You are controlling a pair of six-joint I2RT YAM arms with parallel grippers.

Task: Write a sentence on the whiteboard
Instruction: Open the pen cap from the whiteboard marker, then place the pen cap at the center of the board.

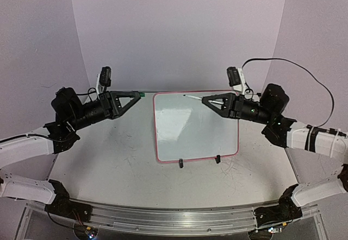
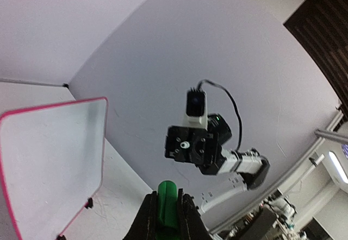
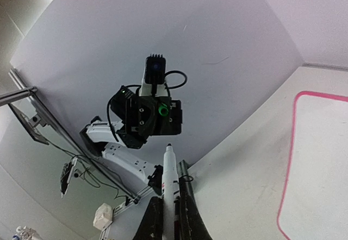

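The whiteboard (image 1: 196, 128), pink-framed, stands tilted at the table's centre, and no sentence shows on its white face. Just off its upper left corner, my left gripper (image 1: 138, 95) is shut on a green marker cap (image 1: 142, 94). The left wrist view shows the cap (image 2: 167, 204) between the fingers and the board (image 2: 49, 158) to the left. Over the board's top edge, my right gripper (image 1: 205, 101) is shut on a white marker (image 1: 191, 96) with its tip bare, pointing left at the other gripper. From the right wrist, the marker (image 3: 170, 175) points at the left gripper (image 3: 161, 111).
Two black clips (image 1: 180, 164) (image 1: 217, 158) hold the board's lower edge. A curved grey backdrop (image 1: 179, 28) rises behind the scratched white tabletop (image 1: 119, 164). A metal rail (image 1: 163, 215) runs along the near edge between the arm bases.
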